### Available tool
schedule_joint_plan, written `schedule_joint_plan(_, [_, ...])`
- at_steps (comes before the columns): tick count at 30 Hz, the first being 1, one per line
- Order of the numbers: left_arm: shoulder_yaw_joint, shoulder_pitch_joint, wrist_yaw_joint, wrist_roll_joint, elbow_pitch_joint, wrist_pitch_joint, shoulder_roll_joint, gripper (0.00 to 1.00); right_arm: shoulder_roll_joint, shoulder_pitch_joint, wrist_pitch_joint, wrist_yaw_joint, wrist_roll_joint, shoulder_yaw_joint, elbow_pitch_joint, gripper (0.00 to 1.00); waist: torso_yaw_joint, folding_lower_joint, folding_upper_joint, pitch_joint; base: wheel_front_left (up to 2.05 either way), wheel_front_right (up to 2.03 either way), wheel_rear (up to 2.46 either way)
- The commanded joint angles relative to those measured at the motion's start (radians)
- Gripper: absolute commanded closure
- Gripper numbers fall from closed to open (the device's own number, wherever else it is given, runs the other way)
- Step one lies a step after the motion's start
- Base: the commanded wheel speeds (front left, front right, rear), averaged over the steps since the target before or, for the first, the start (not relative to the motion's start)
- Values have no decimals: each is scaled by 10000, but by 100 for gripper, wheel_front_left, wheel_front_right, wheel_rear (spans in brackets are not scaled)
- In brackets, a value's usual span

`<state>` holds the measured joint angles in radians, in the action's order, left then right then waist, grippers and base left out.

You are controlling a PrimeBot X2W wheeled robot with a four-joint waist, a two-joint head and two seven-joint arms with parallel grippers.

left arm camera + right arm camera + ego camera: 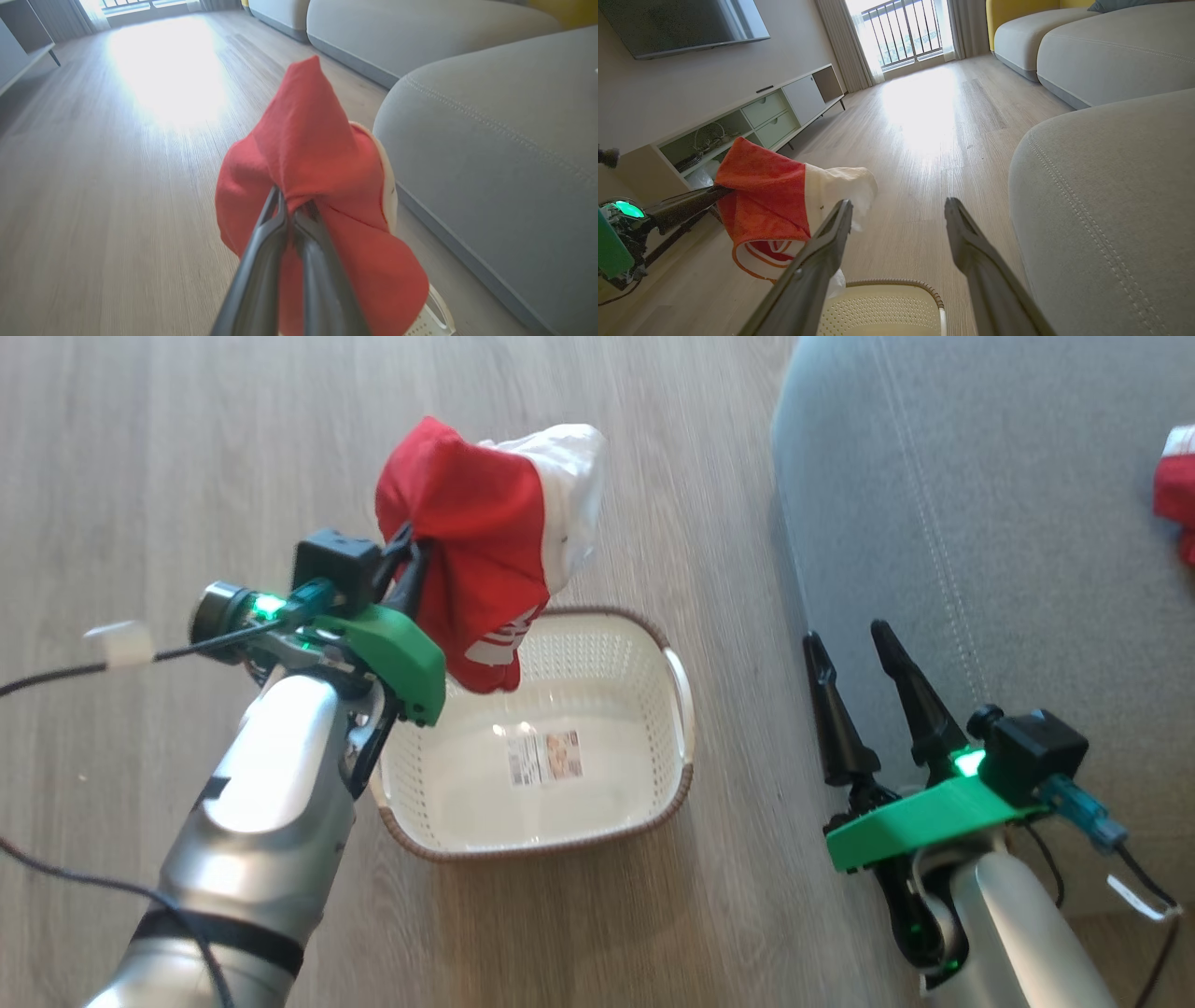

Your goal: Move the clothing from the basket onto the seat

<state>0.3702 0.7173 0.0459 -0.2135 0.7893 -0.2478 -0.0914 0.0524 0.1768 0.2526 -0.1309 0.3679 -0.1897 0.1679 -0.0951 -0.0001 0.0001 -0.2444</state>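
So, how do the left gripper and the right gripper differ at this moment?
The left gripper is shut on the red garment; the right gripper is open and holds nothing. The left gripper is by the basket; the right gripper is at the seat edge. Both have dark fingers and a green mount.

We see a home living room: grey sofa (1111, 210), wall television (686, 23), low cabinet (752, 121), balcony door (906, 32), wooden floor (924, 140).

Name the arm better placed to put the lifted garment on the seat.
Left. Left hand is shut on the red-and-white fabric garment above the cream perforated basket; right hand is open, empty.
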Motion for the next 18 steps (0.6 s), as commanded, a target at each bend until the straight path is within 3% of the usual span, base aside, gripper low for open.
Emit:
schedule_joint_plan(1, [-443, 160, -132, -49, -584, -138, -316, 100, -22, -110, 92, 2, -39, -145, -254, 0, 227, 1, -1, 473, 0, 0, 0])
schedule_joint_plan(8, [-1589, -883, -188, 132, -4091, -138, -234, 100, -22, -430, 92, 2, 53, -95, -180, 0, 332, 1, -1, 1218, 0, 0, 0])
schedule_joint_plan(18, [-1990, -2161, 0, 433, -7155, -139, 179, 100, 152, -997, 92, 2, 198, -55, -103, 0, 431, 1, -1, 1948, 0, 0, 0])
